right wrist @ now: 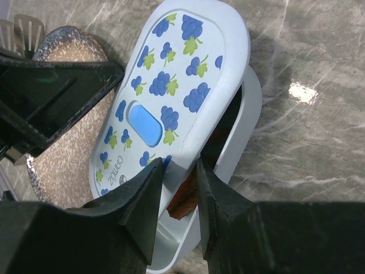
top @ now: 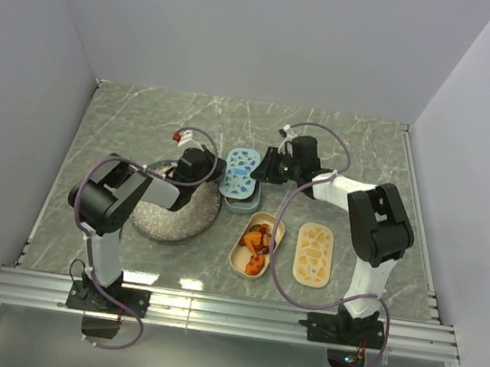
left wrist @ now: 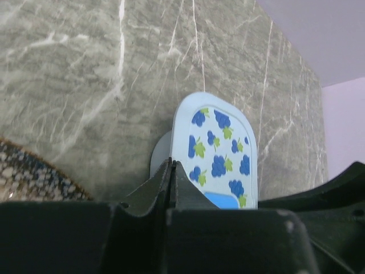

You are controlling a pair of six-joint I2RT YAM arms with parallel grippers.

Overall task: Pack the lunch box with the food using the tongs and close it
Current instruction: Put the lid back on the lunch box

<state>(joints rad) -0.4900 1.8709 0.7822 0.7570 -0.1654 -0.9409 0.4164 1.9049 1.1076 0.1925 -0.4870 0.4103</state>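
1. The grape-print lid (right wrist: 171, 85) lies askew on the blue lunch box (right wrist: 251, 108). Its long axis runs near to far, and it is offset left, so the box's right side is uncovered.
2. The right gripper (right wrist: 177, 171) is at the lid's rim with its jaws apart and nothing clamped. One piece of food (right wrist: 183, 201) shows in the box below.
3. The left gripper (left wrist: 171, 166) has its fingers together and is empty, just beside the lid's left edge.
4. Seating the lid probably requires a rightward shift.
5. The speckled plate (top: 167, 218) and tongs (right wrist: 20, 31) lie to the left. The beige tub (top: 277, 229) lies near and obstructs nothing.

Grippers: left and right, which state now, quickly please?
Left gripper: closed, holding nothing.
Right gripper: partly open at the lid edge, no clear grip.
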